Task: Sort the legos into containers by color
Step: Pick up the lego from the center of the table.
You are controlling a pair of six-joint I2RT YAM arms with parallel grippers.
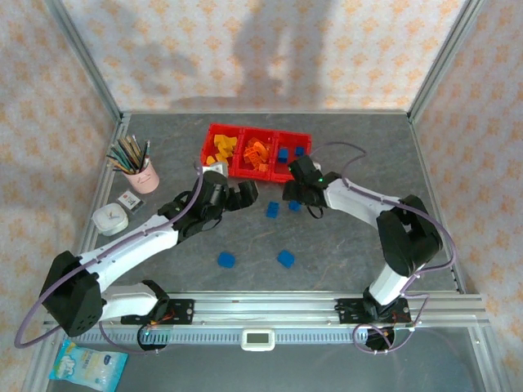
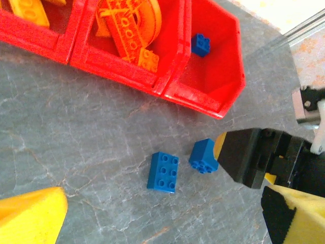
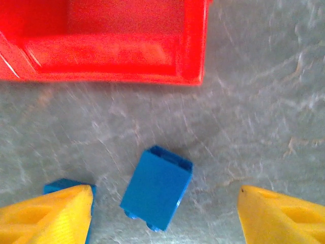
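The three joined red containers [image 1: 245, 131] hold yellow legos [image 1: 221, 149] on the left, orange legos [image 1: 258, 153] in the middle and blue ones [image 1: 283, 153] on the right. My right gripper [image 3: 165, 221] is open and low over the table. A blue lego lying on its side [image 3: 157, 187] sits between its yellow fingers [image 3: 48, 213], untouched. A flat blue lego [image 2: 163, 172] lies just left of it, partly behind the left finger in the right wrist view. My left gripper [image 1: 248, 194] hangs open above and left of these, holding nothing.
Two more blue legos [image 1: 226, 260] [image 1: 285, 258] lie nearer the front of the grey table [image 1: 351, 237]. A pink pencil cup [image 1: 144, 175] and a small white timer [image 1: 110, 219] stand at the left. Metal frame rails [image 1: 327, 304] border the table.
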